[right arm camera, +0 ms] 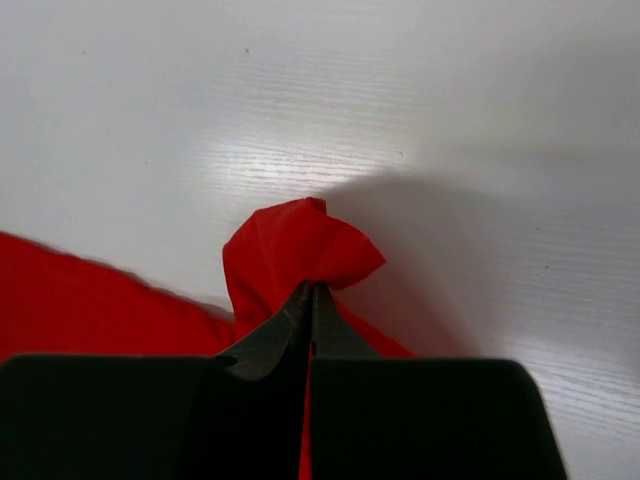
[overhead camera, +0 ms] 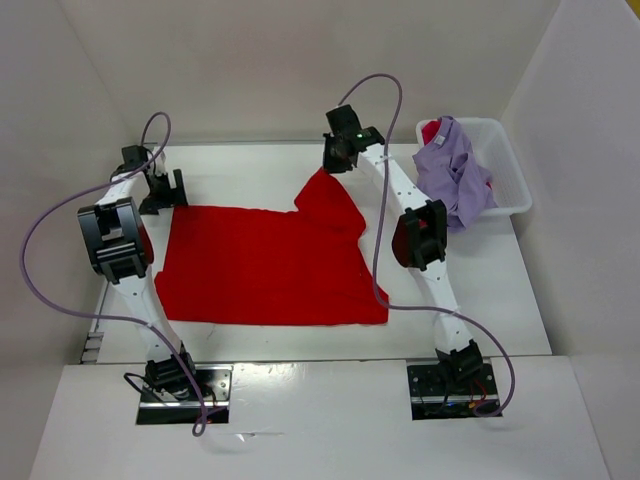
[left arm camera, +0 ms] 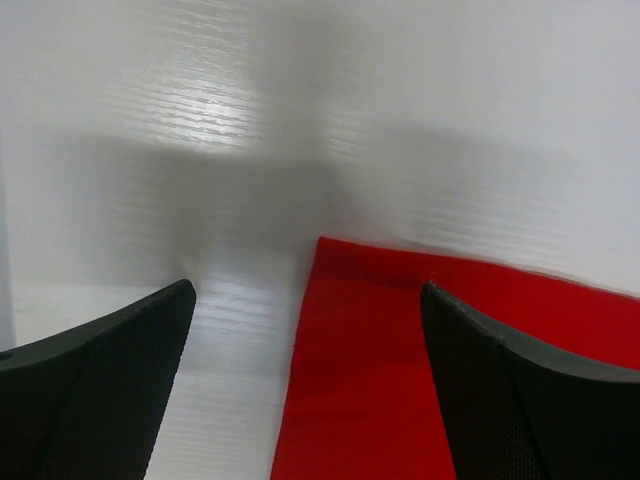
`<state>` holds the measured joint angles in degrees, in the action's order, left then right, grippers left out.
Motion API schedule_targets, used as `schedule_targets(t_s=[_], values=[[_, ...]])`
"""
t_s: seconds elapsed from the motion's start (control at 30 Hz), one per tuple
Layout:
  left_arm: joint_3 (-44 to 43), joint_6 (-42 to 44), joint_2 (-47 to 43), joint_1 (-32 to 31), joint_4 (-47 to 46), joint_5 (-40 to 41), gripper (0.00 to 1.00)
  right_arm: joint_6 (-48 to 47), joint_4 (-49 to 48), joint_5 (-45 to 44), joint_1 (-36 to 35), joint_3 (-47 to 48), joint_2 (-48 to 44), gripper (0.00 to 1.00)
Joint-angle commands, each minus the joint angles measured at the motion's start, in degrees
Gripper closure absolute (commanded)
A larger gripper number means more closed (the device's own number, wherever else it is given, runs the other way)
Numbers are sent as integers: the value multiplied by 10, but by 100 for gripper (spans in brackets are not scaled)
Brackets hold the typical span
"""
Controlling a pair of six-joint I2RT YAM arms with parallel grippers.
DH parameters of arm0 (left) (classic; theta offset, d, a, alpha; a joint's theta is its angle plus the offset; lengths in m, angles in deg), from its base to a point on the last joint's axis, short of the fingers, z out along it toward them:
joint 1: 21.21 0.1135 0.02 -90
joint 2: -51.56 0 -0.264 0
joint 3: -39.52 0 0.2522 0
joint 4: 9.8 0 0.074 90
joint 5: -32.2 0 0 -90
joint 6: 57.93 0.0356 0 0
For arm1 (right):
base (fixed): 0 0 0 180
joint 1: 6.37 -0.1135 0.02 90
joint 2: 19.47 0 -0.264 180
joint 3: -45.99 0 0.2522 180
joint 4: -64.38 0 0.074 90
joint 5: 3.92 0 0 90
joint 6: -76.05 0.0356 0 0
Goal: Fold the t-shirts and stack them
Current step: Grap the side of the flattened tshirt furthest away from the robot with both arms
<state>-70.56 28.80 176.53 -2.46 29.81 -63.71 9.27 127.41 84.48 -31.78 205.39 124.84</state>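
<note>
Your right gripper is pinched on the far right corner of the bright red cloth t-shirt spread on the white table, so clamp your wide-open left gripper on the far left corner before lifting evenly.

Bright overhead light, table glare, soft shadow beneath left end effector.
</note>
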Motion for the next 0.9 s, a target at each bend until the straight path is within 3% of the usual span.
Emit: schedule_targets(t_s=[0.0,0.2,0.33,0.47,0.6,0.63,0.73,0.8,0.87], values=[[-6,-9,9,-8,-3,-14,0,-6,-1,6,-14,-18,-39,100],[0,-9,35,-14,3,-28,2,-6,-1,6,-14,-18,-49,100],[0,-19,50,-27,-2,-15,8,-6,-1,0,-14,-34,-55,100],[-12,-19,64,-27,5,-9,27,-6,-19,0,-19,-91,-80,100],[-7,-8,53,-27,5,-15,62,0,-65,6,-19,-184,-126,100],[8,-1,53,-27,5,-15,75,7,-87,12,-19,-231,-152,100],[27,21,30,-27,0,-15,92,13,-132,28,-19,-321,-201,100],[51,40,10,-27,-8,-15,100,13,-150,40,-19,-357,-221,100],[67,62,-16,-32,-16,-15,100,13,-161,40,-19,-398,-250,100]])
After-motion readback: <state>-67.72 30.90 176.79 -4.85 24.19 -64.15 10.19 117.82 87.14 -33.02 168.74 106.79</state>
